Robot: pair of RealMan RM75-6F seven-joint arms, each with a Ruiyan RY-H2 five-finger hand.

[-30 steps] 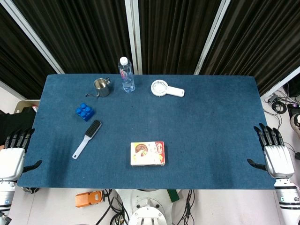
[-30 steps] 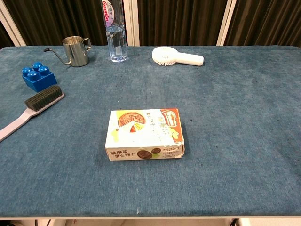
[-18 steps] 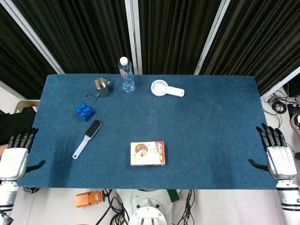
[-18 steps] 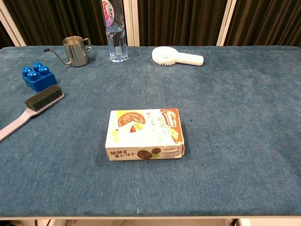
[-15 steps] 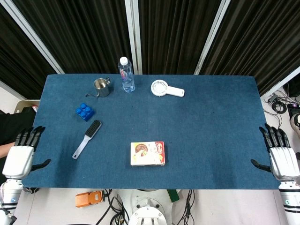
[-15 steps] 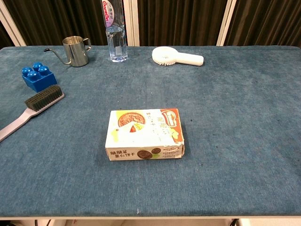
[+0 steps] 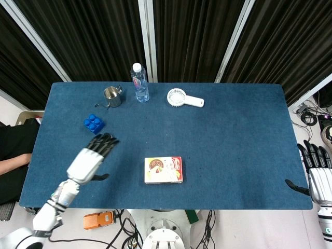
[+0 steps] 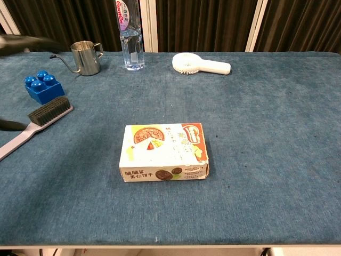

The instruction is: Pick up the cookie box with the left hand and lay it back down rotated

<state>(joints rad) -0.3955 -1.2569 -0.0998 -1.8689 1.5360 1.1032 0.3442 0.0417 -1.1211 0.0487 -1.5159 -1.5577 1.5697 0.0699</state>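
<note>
Cookie box (image 7: pixel 163 170) flat on blue table, printed face up (long side toward robot), untouched.

**Readable print: one box and one bottle**

The cookie box (image 8: pixel 164 152), lying flat near the middle of the table (image 8: pixel 277 133), carries a row of Chinese characters along its front side, too small to read surely. Its top shows more print, illegible. At 12 o'clock from the box, the water bottle (image 8: pixel 130 40) bears a red-lettered label, cut off by the frame edge and not legible.
</note>
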